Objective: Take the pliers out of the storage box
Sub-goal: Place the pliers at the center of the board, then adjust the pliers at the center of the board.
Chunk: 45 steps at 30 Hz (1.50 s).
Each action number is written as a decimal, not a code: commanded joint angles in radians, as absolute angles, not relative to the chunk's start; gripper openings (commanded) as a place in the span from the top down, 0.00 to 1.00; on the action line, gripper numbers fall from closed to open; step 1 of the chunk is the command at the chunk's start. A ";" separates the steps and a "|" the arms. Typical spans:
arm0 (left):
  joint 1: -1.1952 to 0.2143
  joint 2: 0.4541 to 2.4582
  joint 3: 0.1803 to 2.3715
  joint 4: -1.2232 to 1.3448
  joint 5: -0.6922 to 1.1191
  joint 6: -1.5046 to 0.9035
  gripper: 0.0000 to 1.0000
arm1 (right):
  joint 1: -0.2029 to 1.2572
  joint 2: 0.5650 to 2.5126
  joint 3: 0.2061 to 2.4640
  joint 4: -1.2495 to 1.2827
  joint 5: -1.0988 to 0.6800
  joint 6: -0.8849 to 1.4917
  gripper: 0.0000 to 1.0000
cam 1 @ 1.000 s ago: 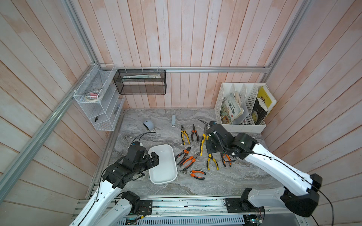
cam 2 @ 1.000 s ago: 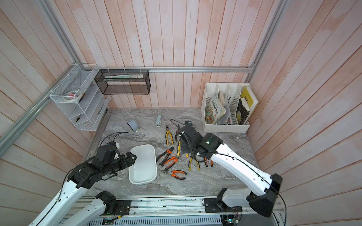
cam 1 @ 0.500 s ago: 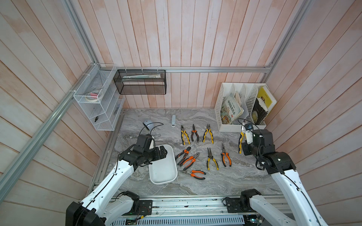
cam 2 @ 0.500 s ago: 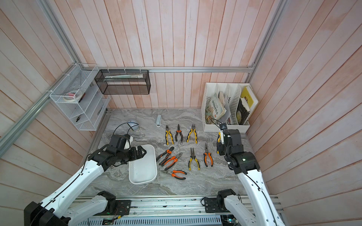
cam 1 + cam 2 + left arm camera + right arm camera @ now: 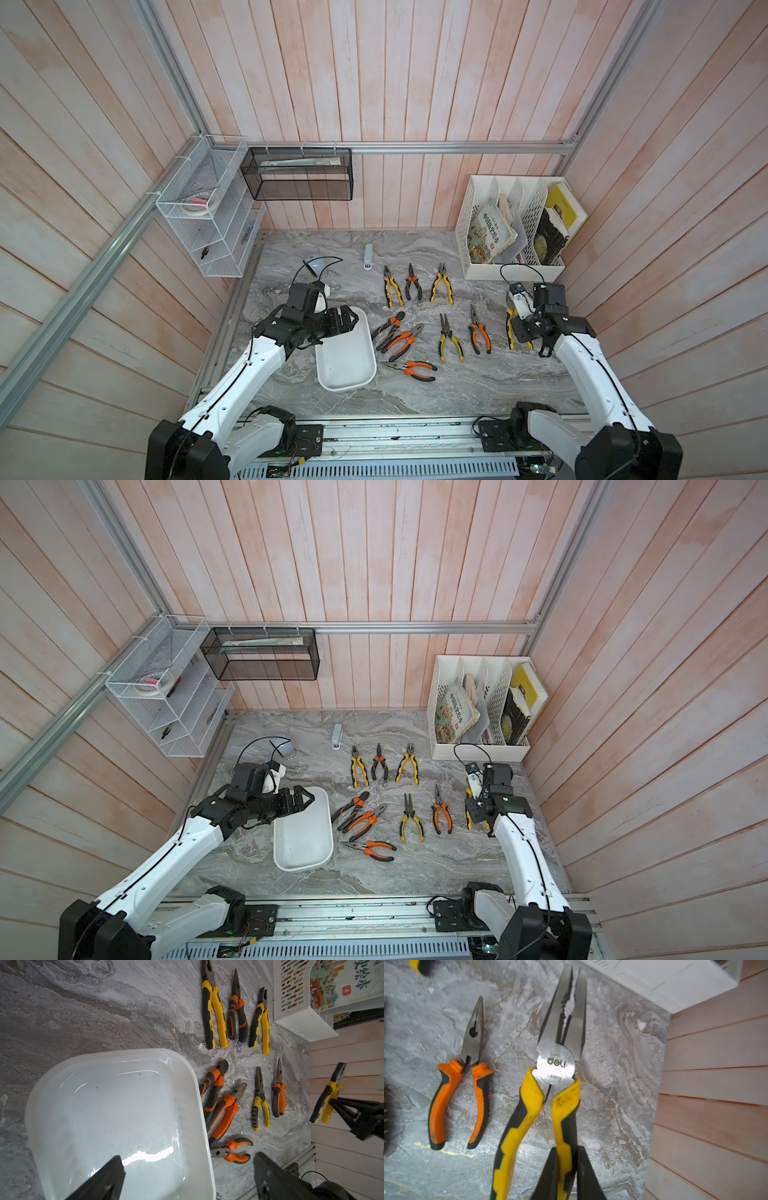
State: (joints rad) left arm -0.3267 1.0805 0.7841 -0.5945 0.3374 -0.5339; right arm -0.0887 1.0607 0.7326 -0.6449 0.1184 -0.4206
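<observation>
Marble top [image 5: 612, 1105], right fingers [image 5: 548, 1174] pinching pliers [image 5: 556, 1064] handle, left fingers [image 5: 104, 1180] spread over storage box [image 5: 193, 1105]

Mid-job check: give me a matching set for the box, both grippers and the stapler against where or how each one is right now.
Things:
1. box
2. left gripper
3. right gripper
4. stapler

States:
A. shut on one handle of the yellow pliers
B. lying toward the back of the table
C. empty
D. open, above the box

Pairs: 1-C; 2-D; 3-A; 4-B
</observation>
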 commanded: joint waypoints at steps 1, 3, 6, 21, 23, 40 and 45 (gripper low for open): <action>-0.318 1.058 0.763 -0.584 0.355 -0.506 0.00 | -0.106 1.078 0.697 -0.493 0.094 -0.436 1.00; -0.315 1.047 0.759 -0.589 0.354 -0.508 0.00 | -0.110 1.110 0.668 -0.449 0.080 -0.434 1.00; -0.314 1.037 0.759 -0.606 0.348 -0.514 0.00 | -0.112 1.164 0.632 -0.386 0.070 -0.432 1.00; -0.312 0.926 0.763 -0.730 0.307 -0.544 0.00 | -0.112 1.342 0.728 -0.341 0.136 -0.375 0.59; -0.312 0.916 0.762 -0.735 0.309 -0.551 0.00 | -0.112 1.314 0.753 -0.354 0.152 -0.351 0.56; -0.311 0.902 0.789 -0.770 0.273 -0.549 0.00 | 0.399 1.223 1.025 -0.597 -0.219 0.501 0.85; -0.311 0.882 0.783 -0.780 0.254 -0.545 0.00 | 0.599 1.303 0.906 -0.482 -0.198 0.671 0.92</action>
